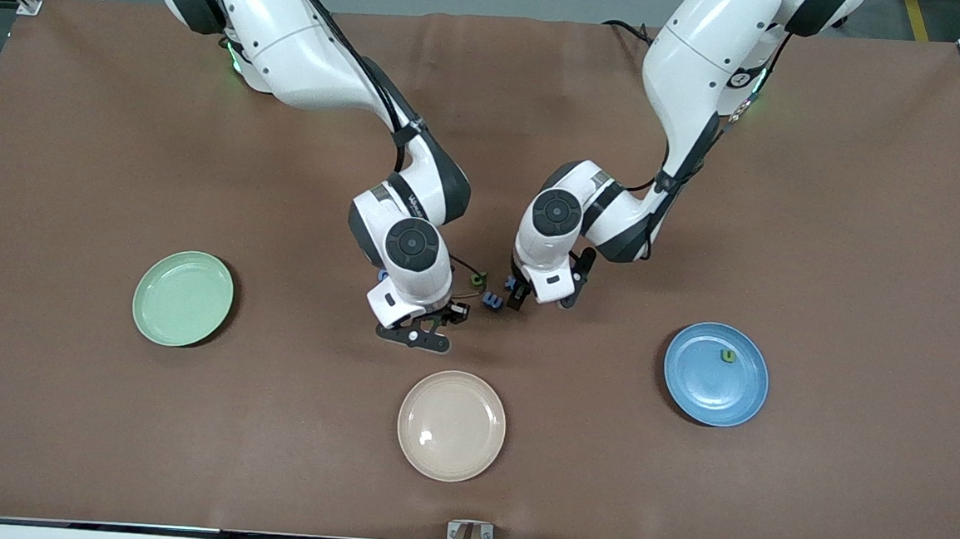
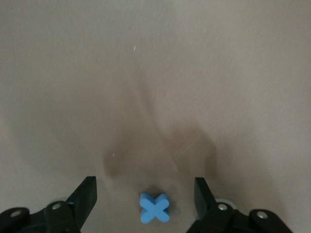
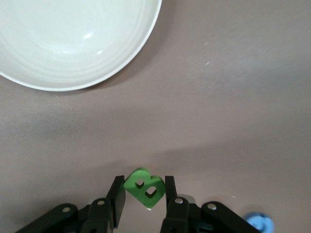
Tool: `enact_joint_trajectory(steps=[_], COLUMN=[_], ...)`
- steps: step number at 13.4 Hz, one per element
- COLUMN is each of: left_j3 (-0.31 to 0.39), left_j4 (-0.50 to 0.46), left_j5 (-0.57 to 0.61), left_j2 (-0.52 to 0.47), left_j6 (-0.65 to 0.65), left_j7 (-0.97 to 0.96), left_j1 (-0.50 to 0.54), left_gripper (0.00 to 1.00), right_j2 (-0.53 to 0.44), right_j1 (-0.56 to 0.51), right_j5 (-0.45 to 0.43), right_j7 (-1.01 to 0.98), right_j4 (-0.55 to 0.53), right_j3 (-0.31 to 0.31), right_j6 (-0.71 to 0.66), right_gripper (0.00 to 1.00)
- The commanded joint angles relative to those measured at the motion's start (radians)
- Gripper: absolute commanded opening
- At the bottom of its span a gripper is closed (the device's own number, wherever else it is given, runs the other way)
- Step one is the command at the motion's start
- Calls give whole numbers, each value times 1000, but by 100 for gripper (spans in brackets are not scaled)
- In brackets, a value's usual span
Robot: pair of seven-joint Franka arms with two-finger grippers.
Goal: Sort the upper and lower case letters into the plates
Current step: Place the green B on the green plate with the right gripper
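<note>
Green letter (image 3: 144,188) pinched in right tool (image 3: 144,196)

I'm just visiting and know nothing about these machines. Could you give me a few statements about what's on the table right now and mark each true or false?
1. The right gripper is clamped on a green letter. True.
2. The left gripper is shut on the blue X-shaped letter. False: its fingers stand apart on either side of it.
3. The blue plate holds one small green letter. True.
4. The mint green plate holds three letters. False: nothing lies in it.
5. The cream-beige plate is nearest the front camera. True.
</note>
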Motion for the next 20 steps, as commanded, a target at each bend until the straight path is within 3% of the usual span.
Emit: enact_joint_trajectory(steps=[1,4,5,6,7,9,12,16,20], left_j3=[8,10,10,10,10,17,22,20,20], left_j4=[38,38,38,38,36,38,41,44,42], left_j5=[4,7,5,5,5,13,21,20,21], left_j2=[29,46,47,47,41,26,-75,-161,-201], left_j6=[-3,-1,-3,-1,-4,-24,-122,-221,-308], left_j7=[-47,-47,-47,-47,-44,-36,43,256,549], left_j1=[-27,-51,-51,-50,-50,-36,11,137,310], left_gripper=[85,70,58,27,2,0,0,0,0], right_j2=[-154,-347,-418,-471,-521,-585,-593,-572,-541], right_j1=[-53,-144,-187,-231,-279,-378,-535,-698,-735], right_j5=[2,2,2,5,6,9,12,14,15], right_j7=[-108,-308,-383,-455,-533,-699,-960,-1231,-1353], right_j4=[-174,-395,-476,-543,-605,-718,-836,-850,-896], right_j3=[8,9,9,9,9,9,9,11,11], right_j6=[2,13,20,28,36,78,172,195,279], right_gripper=[5,5,5,5,5,5,5,6,6])
